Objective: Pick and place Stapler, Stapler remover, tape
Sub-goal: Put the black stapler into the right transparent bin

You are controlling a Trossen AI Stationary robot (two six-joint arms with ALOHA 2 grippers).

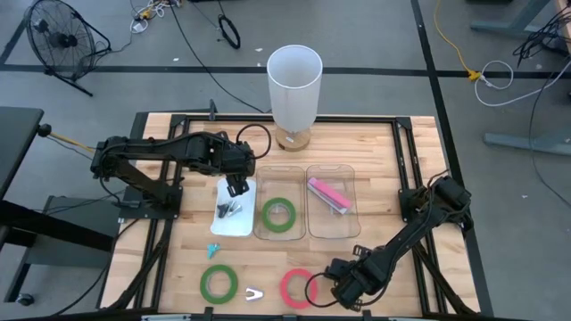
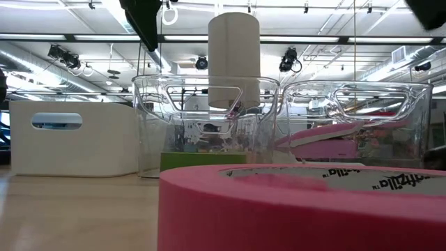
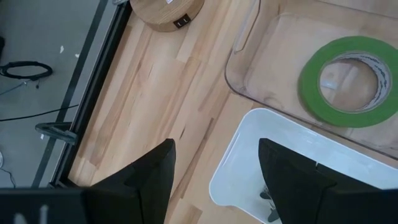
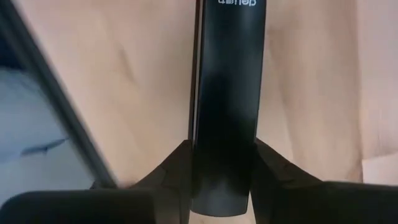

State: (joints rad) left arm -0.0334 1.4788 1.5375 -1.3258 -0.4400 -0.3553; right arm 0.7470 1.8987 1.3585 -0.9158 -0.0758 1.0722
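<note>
My right gripper (image 1: 342,283) is low over the table's near edge, just right of the red-pink tape (image 1: 297,287), and is shut on a black stapler (image 4: 227,93). My left gripper (image 3: 217,180) is open and empty above the far end of a white bin (image 1: 236,207) that holds small metal staple removers (image 1: 227,209). One green tape (image 1: 279,214) lies flat in a clear bin. A second green tape (image 1: 219,283) lies flat on the table. A pink stapler (image 1: 328,194) lies in the right clear bin. A teal remover (image 1: 213,251) and a white remover (image 1: 254,293) lie on the table. My right gripper pinches the black stapler by its two long sides (image 4: 198,149) between its two fingers, near one end. The fingers point down, and the stapler lies crosswise between them. It is lifted off the table.
A tall white cylinder on a wooden base (image 1: 294,85) stands at the table's far edge behind the bins. The two clear bins (image 1: 332,232) stand side by side mid-table. In the low view the red-pink tape (image 2: 300,209) fills the foreground.
</note>
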